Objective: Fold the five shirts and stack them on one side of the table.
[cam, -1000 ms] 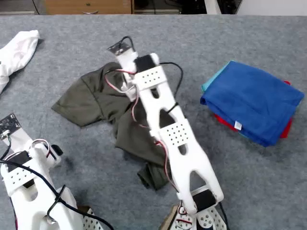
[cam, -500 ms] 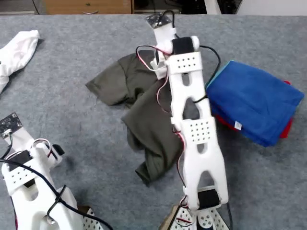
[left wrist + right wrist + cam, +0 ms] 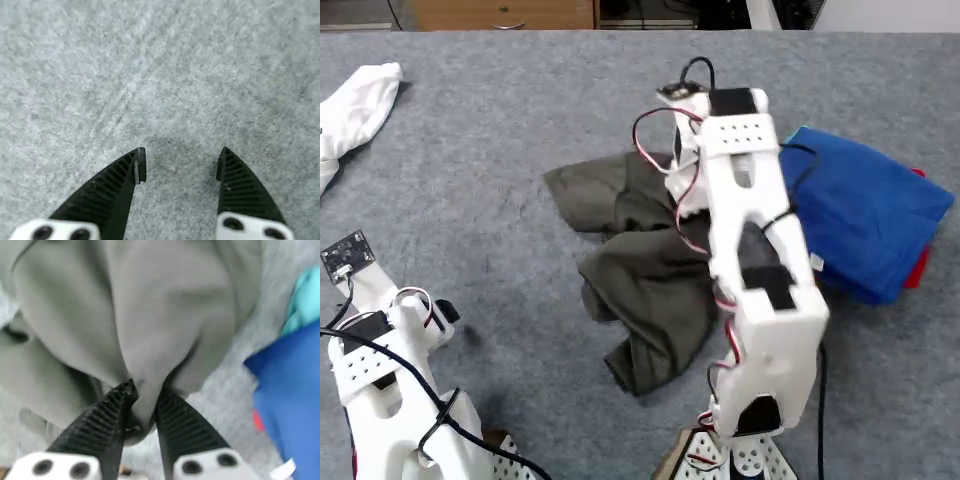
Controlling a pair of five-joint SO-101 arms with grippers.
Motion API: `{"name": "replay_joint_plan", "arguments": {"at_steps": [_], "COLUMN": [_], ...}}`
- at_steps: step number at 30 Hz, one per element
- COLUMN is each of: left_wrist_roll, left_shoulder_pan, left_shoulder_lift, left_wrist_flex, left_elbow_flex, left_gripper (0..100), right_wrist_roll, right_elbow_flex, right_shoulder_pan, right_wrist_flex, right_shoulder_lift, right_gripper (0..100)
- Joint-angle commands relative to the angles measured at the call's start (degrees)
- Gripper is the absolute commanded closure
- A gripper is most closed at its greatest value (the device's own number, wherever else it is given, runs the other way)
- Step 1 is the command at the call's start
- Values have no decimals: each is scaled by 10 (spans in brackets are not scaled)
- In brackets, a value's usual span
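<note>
Judging by how things lie, the task looks a little past halfway. A stack point(image 3: 860, 215) of folded shirts (blue on top, teal and red edges peeking out beneath) sits at one side of the table point(image 3: 500, 110). The olive shirt point(image 3: 650, 290) lies crumpled and unfolded just beside that stack, and the right gripper point(image 3: 145, 390) is clamped on a fold of it. The white shirt point(image 3: 355, 105) lies bunched at the table's far edge, well apart. The left gripper point(image 3: 180, 162) hangs over bare table, jaws apart and holding nothing. Two shirts appear left to fold and stack.
</note>
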Motion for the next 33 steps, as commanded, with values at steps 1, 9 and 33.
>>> {"name": "replay_joint_plan", "arguments": {"at_steps": [1, 9, 33], "left_wrist_roll": [-2, -3, -2], "left_shoulder_pan": [6, 4, 7], "left_shoulder_lift": [2, 2, 2], "left_wrist_flex": [-4, -4, -15], "left_elbow_flex": [-6, -7, -2], "left_gripper": [764, 764, 765], "right_wrist_roll": [6, 16, -62], "right_elbow_flex": [106, 200, -698], "right_shoulder_pan": [-7, -74, -228], "right_wrist_flex": [12, 13, -4], "right_shoulder_lift": [-114, -283, 454], "right_gripper": [965, 740, 769]}}
